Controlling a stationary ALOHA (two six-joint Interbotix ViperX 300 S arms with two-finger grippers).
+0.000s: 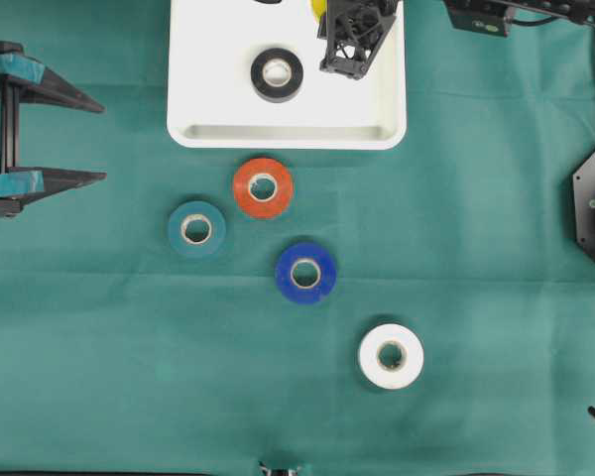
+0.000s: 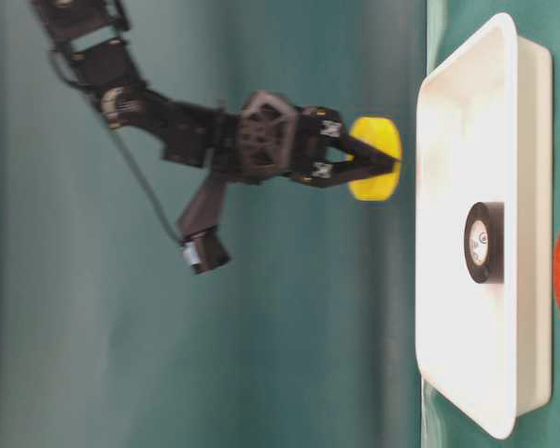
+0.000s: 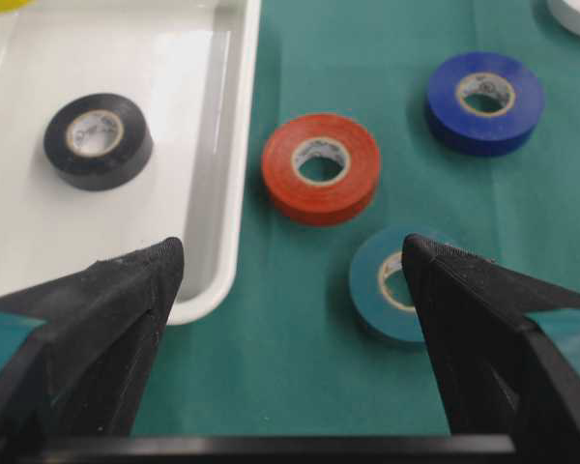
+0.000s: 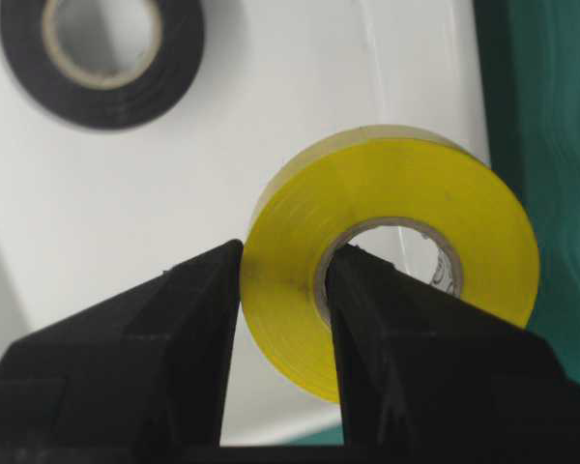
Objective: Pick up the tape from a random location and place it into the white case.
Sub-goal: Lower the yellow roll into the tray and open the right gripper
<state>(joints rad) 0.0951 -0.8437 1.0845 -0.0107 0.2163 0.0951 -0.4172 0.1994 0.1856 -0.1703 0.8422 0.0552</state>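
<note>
green cloth [image 1: 99, 327] | table-level: yellow tape [image 2: 374, 159] above white case [image 2: 523, 233]; overhead: mostly hidden

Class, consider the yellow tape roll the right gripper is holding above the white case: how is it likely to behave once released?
The yellow tape roll looks stiff: the right gripper pinches one wall without visible squashing. Hanging above the white case, it would probably drop a short way and settle flat like the black roll. If it lands on its edge, its round shape could let it roll until the raised rim stops it.
</note>
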